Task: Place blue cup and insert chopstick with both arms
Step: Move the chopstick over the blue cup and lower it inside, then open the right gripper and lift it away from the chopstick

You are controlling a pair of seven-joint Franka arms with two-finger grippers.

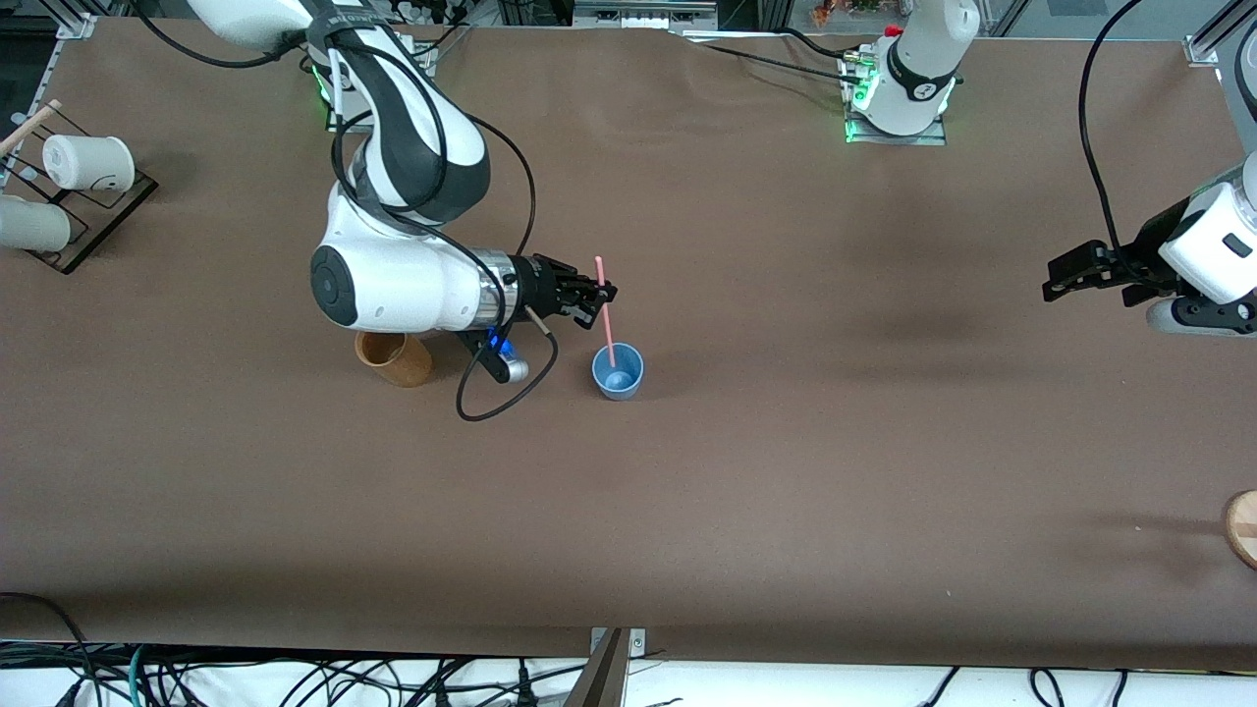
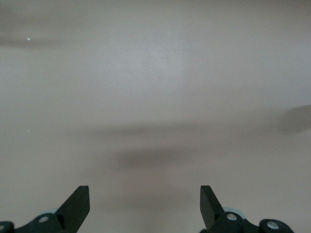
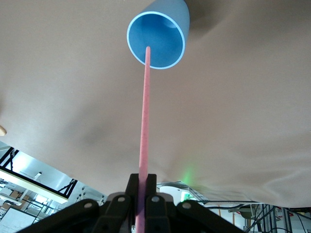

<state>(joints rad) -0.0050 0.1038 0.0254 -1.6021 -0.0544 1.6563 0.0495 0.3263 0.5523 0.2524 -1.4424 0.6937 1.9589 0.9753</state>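
Observation:
The blue cup stands upright on the brown table, mouth up; it also shows in the right wrist view. My right gripper is shut on the pink chopstick, above the cup and just off its rim. The chopstick runs down from the fingers and its lower end is inside the cup's mouth. My left gripper is open and empty, waiting over the table's edge at the left arm's end; its wrist view shows only bare table between the fingers.
An orange-brown cup stands upright under the right arm. White cups sit on a black rack at the right arm's end. A wooden disc is at the left arm's end, nearer the front camera.

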